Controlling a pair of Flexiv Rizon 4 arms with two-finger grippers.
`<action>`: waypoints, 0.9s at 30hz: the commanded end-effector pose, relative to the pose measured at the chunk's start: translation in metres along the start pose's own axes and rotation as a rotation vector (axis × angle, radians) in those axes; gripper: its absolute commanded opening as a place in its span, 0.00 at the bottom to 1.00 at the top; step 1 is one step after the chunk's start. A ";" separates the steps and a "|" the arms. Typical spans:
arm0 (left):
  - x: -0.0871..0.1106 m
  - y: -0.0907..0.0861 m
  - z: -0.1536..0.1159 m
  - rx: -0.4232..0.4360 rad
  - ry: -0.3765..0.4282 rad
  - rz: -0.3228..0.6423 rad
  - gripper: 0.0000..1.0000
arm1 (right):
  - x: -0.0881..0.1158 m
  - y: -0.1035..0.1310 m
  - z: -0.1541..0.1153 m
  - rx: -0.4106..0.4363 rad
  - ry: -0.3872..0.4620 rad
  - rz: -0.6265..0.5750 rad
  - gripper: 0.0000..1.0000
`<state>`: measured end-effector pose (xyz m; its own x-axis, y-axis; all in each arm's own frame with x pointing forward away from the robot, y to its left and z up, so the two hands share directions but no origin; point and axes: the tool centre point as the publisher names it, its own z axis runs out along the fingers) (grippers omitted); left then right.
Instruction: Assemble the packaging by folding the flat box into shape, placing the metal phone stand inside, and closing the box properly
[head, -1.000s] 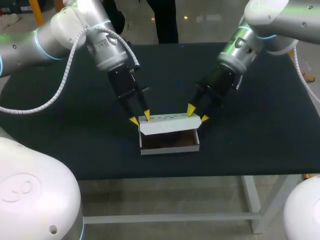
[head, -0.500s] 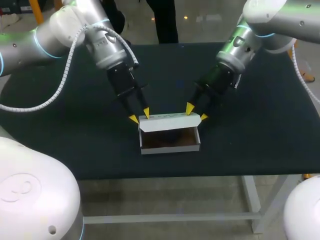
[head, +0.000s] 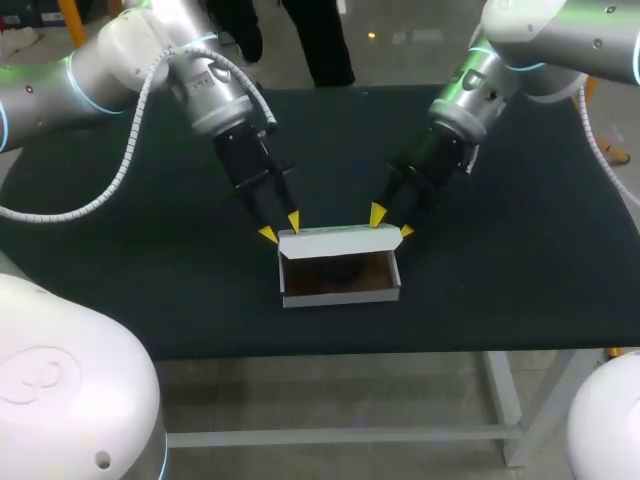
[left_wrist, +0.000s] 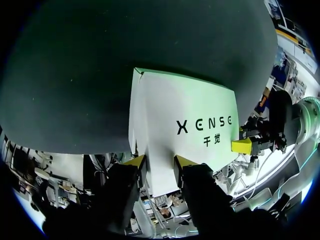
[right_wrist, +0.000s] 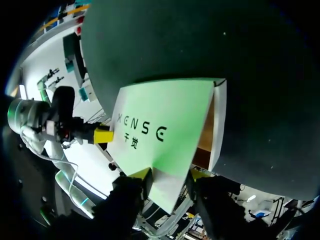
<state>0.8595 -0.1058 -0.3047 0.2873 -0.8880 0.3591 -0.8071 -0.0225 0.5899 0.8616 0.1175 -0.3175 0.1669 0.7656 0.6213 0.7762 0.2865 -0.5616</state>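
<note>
Clamped on lid (head: 338, 240) ends: left hand (head: 280, 228) left, right hand (head: 391, 223) right. Spans left–right at box (head: 340, 296) far edge; prob. folds nearward.

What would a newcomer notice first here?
The white box standing open near the front edge of the black table, its lid raised. The yellow-tipped left claw and right claw each hold one end of that lid. A dark object lies inside, too dim to identify.

"What moved?"
"The left pincer (head: 280, 227) and the right pincer (head: 390, 222) went up and back a bit."
"And the white cardboard lid flap (head: 338, 241)?"
"It swung up with them. Now the open white box (head: 340, 297) shows more inside."
</note>
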 end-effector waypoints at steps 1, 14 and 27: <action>0.008 -0.002 0.000 -0.005 -0.008 0.004 0.37 | 0.005 0.005 0.000 0.014 -0.004 -0.001 0.48; 0.014 -0.004 -0.004 -0.007 -0.005 0.004 0.36 | 0.009 0.007 -0.003 0.016 -0.006 -0.006 0.48; 0.017 -0.010 0.003 -0.009 0.075 0.014 0.35 | 0.012 0.014 -0.001 0.030 -0.010 -0.004 0.47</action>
<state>0.8718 -0.1136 -0.3027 0.3056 -0.8595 0.4096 -0.8056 -0.0041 0.5925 0.8699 0.1170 -0.3166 0.1597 0.7706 0.6171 0.7703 0.2937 -0.5660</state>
